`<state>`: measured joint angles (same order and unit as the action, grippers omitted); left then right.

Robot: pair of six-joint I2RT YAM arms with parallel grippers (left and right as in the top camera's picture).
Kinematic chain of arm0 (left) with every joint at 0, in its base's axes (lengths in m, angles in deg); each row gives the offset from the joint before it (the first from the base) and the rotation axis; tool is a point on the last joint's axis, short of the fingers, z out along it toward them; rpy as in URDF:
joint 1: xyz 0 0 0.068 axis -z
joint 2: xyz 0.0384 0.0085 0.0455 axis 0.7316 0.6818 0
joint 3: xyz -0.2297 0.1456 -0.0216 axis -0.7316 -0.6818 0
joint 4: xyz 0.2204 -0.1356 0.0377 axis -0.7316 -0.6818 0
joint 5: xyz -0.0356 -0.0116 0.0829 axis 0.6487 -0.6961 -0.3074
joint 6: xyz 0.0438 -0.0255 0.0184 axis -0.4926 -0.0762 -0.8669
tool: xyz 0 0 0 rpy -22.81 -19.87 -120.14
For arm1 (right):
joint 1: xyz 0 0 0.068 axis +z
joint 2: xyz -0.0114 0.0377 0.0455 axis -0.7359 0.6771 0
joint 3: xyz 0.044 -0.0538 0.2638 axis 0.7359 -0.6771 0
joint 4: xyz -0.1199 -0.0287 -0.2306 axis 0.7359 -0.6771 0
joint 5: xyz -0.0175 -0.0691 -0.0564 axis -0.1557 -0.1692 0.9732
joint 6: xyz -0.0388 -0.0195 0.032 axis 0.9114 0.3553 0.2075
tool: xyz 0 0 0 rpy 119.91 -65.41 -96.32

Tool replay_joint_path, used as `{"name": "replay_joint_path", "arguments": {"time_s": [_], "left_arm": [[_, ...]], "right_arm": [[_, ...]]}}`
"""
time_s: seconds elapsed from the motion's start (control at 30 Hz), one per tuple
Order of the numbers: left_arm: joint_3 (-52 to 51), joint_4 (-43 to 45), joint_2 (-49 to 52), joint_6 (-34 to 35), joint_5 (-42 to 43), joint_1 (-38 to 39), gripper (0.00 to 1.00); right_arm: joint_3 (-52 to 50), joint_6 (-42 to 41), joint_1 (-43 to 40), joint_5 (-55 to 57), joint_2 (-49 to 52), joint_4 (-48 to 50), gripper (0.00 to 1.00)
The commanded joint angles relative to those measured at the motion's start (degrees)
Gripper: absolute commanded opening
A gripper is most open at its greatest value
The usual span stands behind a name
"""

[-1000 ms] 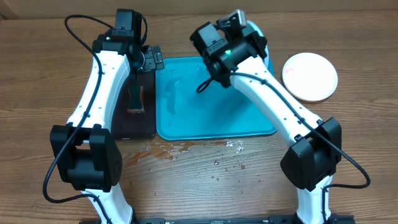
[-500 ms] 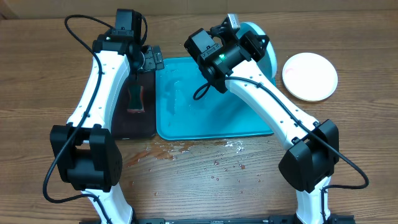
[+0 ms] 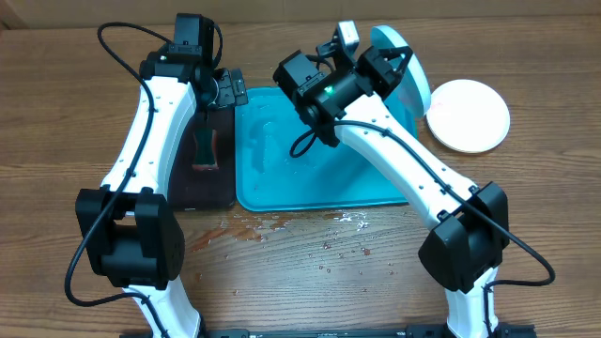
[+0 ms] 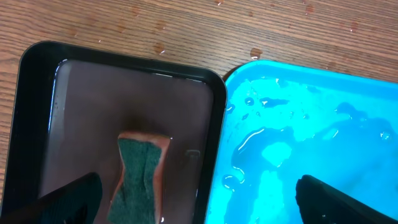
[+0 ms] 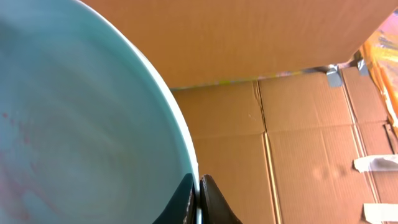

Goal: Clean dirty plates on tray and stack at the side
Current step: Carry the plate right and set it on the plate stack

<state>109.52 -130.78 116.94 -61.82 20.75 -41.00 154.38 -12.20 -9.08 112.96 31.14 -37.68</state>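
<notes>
Above tray (image 3: 282, 192) corner, right gripper (image 5: 198, 196) clamps mint plate (image 3: 406, 58), now swung upright toward white plate (image 3: 468, 115): stacking near; left gripper (image 4: 202, 196) agape.

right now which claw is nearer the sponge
Left. The left claw hangs open over the black tray, close to the sponge. The right claw is across the turquoise tray, shut on the mint green plate.

Glossy wet plastic tray (image 4: 348, 93), rough-fibred sponge (image 4: 140, 173), matt grained wooden table (image 4: 124, 25), smooth mint plastic plate (image 5: 74, 112).
</notes>
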Motion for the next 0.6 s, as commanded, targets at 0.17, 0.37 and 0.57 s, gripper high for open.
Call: {"name": "replay_joint_path", "arguments": {"time_s": [0.17, 0.37, 0.57], "left_arm": [[1.16, 0.22, -1.36, -0.42, 0.46, 0.00, 1.00], [1.16, 0.22, -1.36, -0.42, 0.46, 0.00, 1.00], [1.16, 0.22, -1.36, -0.42, 0.46, 0.00, 1.00]], "right_arm": [[0.94, -0.81, 0.33, 1.38, -1.97, 0.24, 0.04], [0.96, -0.76, -0.94, -25.31, -1.99, 7.02, 0.04], [0.96, -0.83, -6.23, -52.52, -1.99, 14.95, 0.04]]}}
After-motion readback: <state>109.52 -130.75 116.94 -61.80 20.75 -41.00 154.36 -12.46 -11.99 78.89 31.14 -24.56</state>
